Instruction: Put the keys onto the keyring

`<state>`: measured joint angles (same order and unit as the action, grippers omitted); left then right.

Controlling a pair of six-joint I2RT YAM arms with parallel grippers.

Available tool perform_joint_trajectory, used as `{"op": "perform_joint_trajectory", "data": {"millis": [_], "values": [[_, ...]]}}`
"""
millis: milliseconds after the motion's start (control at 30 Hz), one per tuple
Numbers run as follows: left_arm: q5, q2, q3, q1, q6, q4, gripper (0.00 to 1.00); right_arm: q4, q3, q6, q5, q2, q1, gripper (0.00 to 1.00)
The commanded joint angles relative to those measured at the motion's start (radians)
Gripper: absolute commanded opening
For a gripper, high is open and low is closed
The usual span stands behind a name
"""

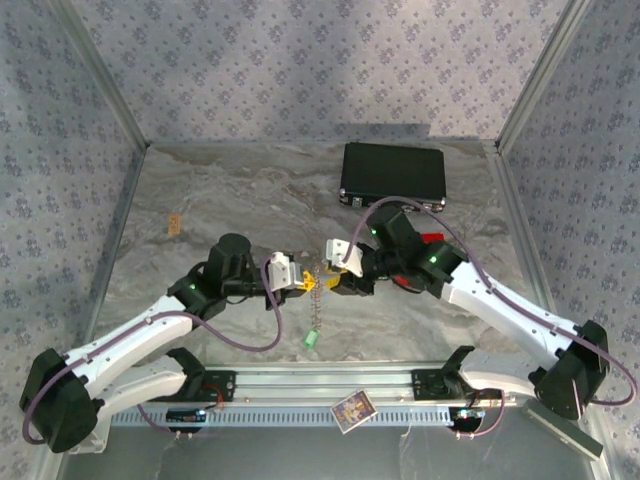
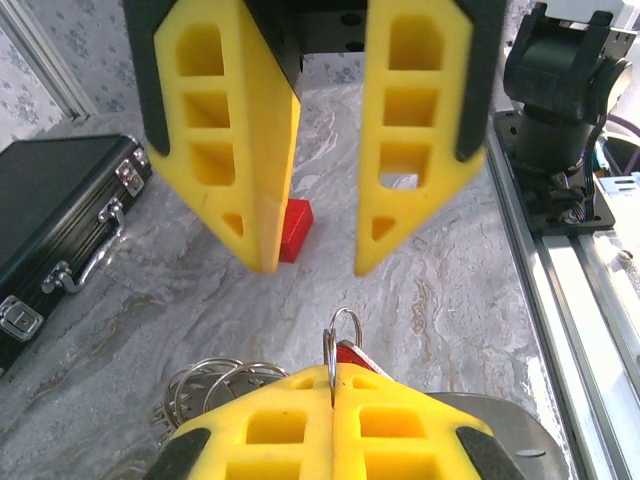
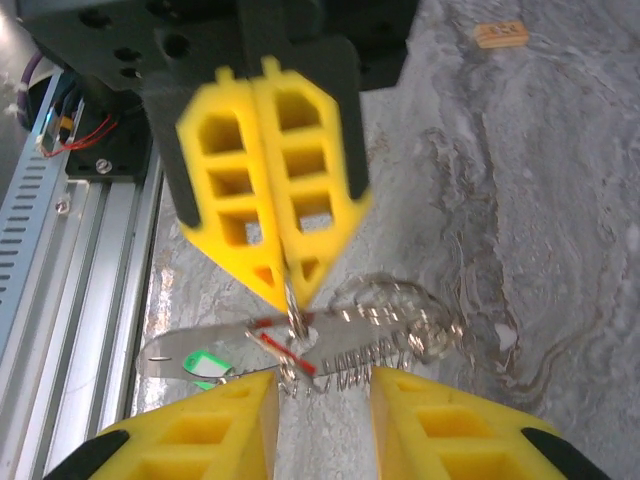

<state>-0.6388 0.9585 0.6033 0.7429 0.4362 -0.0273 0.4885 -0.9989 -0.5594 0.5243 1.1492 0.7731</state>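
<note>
My left gripper [image 2: 333, 375] is shut on a small metal ring [image 2: 343, 330] that stands up between its fingertips, with a red key tag [image 2: 352, 353] just behind it. At the table's middle it [image 1: 297, 283] meets my right gripper [image 1: 326, 282] tip to tip. The right gripper [image 3: 325, 385] is open, its fingers either side of a wire coil [image 3: 370, 365] and the red tag [image 3: 287, 355]. A green and white key tag [image 3: 205, 362] lies by a flat silvery piece [image 3: 170, 350]. The keyring's thin silvery loops [image 3: 400, 300] bunch beside them. The wire coil [image 1: 317, 310] hangs down to the green tag [image 1: 312, 340].
A black case [image 1: 392, 172] lies at the back, right of centre. A red block [image 2: 295, 230] sits on the marble beyond the right gripper's fingers [image 2: 267, 150]. A small tan piece [image 1: 174, 222] lies far left. The aluminium rail [image 1: 320, 380] with a card [image 1: 352, 410] borders the near edge.
</note>
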Motion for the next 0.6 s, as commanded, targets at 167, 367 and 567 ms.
{"op": "perform_joint_trajectory", "data": {"millis": [167, 367, 567], "values": [[-0.043, -0.027, -0.042, 0.008, -0.036, -0.149, 0.00, -0.113, 0.074, 0.133, 0.098, -0.011, -0.012, 0.35], [-0.041, -0.028, -0.042, 0.009, -0.032, -0.149, 0.00, -0.125, 0.081, 0.145, 0.109, -0.001, -0.012, 0.30], [-0.044, -0.032, -0.040, 0.009, -0.033, -0.152, 0.00, -0.109, 0.067, 0.138, 0.111, 0.012, -0.014, 0.15]]}}
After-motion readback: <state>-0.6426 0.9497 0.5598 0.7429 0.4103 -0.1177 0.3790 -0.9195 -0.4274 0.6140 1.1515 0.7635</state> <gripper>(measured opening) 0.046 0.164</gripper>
